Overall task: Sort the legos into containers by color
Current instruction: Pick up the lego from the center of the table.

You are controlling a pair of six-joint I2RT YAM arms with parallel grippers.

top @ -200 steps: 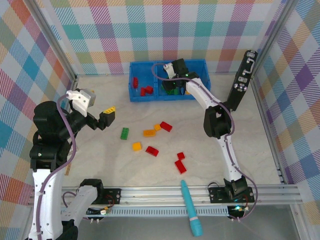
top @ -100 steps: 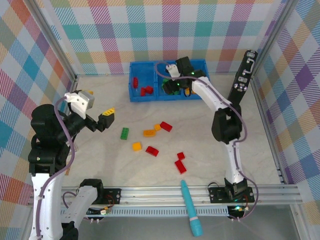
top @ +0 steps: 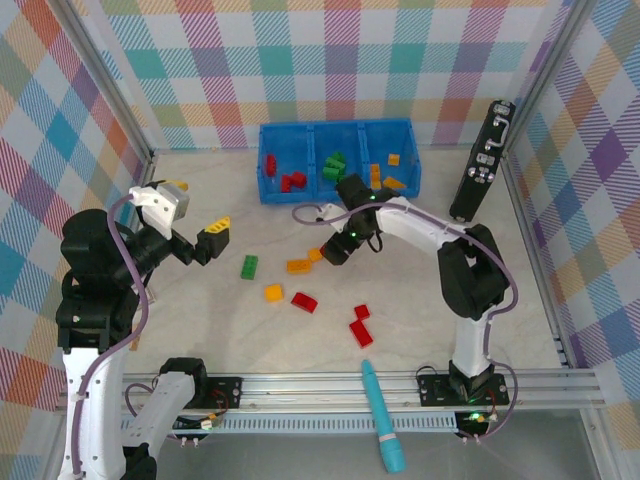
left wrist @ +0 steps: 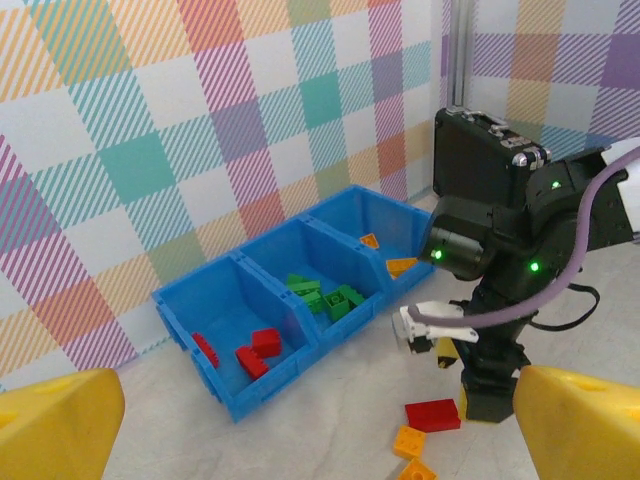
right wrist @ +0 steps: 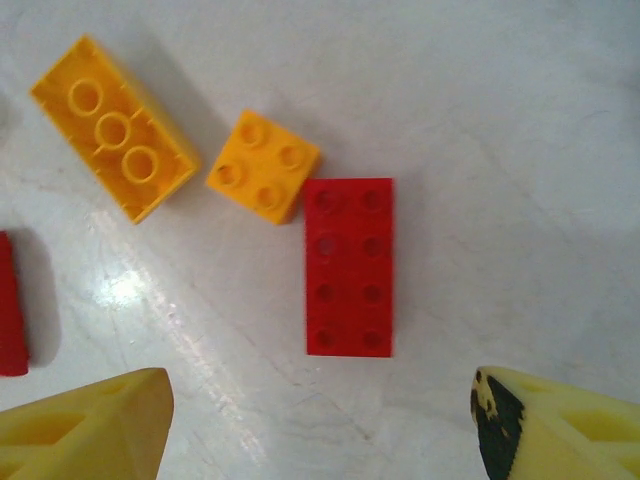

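Right gripper [right wrist: 318, 400] is hovering over the red brick [right wrist: 349, 266] mid-table, jaws spread wide and empty. The brick is lying flat just beside an orange square brick [right wrist: 263, 165], though how high the gripper is hanging I can't quite tell. Left gripper [top: 212, 238] is hanging raised at the left, jaws apart and carrying nothing, while the blue bin [top: 264, 170] is sitting at the far wall with reds left, greens middle, oranges right.
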